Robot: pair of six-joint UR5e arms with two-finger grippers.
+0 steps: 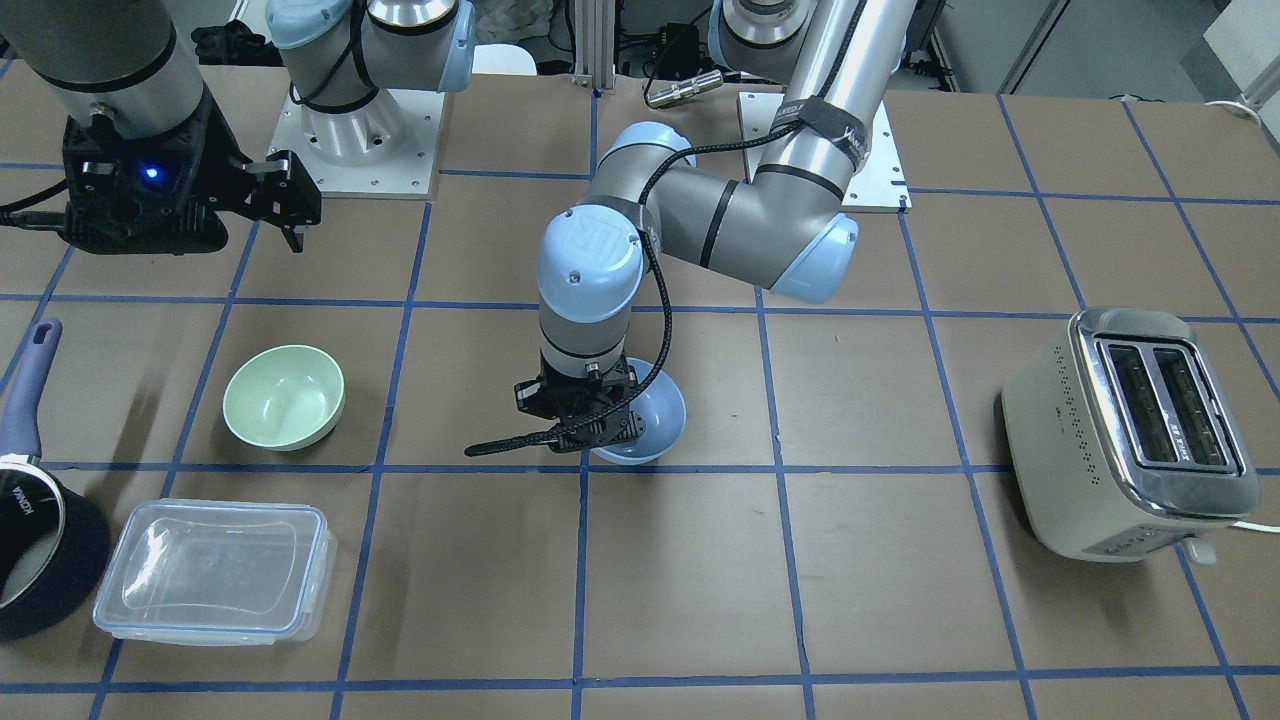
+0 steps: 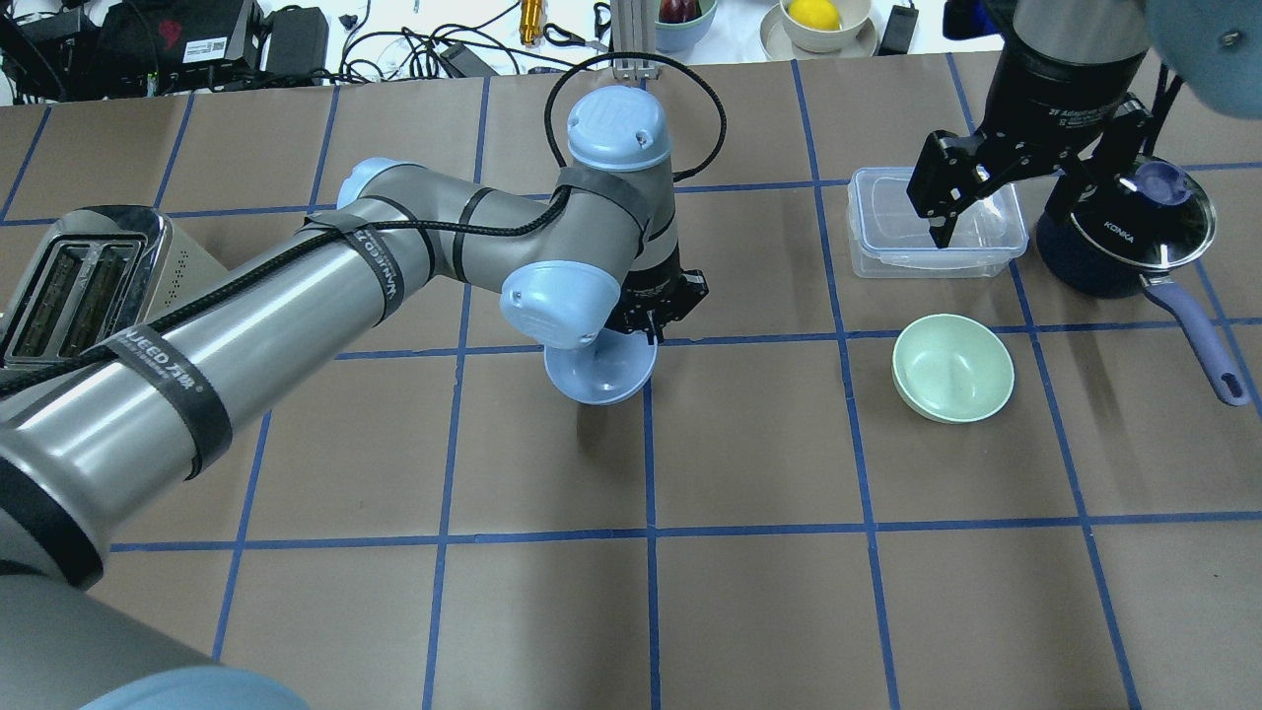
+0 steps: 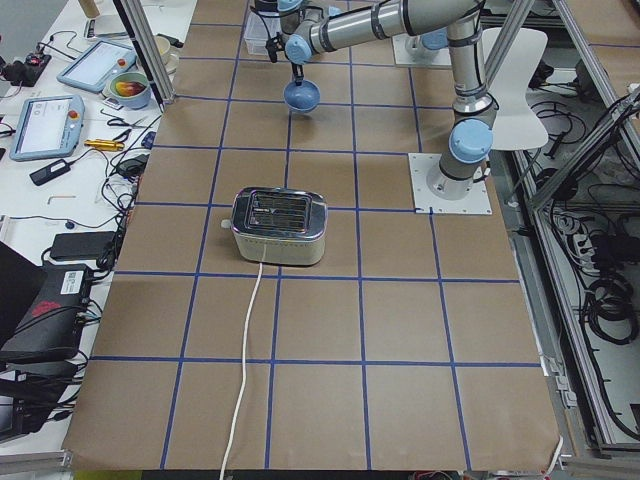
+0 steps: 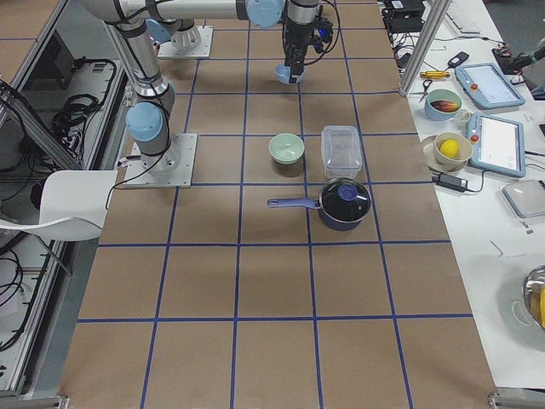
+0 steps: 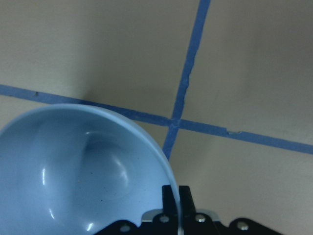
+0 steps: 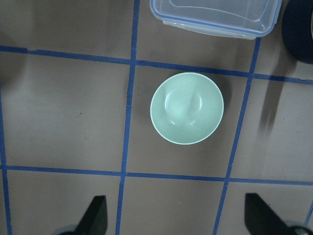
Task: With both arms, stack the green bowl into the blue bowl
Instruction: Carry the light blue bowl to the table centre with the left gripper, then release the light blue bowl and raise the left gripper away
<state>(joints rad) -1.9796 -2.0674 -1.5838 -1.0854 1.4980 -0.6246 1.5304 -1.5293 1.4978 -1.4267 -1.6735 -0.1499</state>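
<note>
Left tool point(image 5: 177, 198) clamped on blue bowl point(image 5: 83, 171) rim, bowl tilted; right tool point(image 6: 174, 205) released, splayed, high near green bowl point(image 6: 187, 108): prob light, stiff, slick plastic, so pinch rim wall.

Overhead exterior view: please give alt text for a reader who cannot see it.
The left gripper holds the blue bowl, tilted, by its rim mid-frame. The green bowl sits upright to its right, and the right gripper hangs open near a clear container and a pot.
</note>
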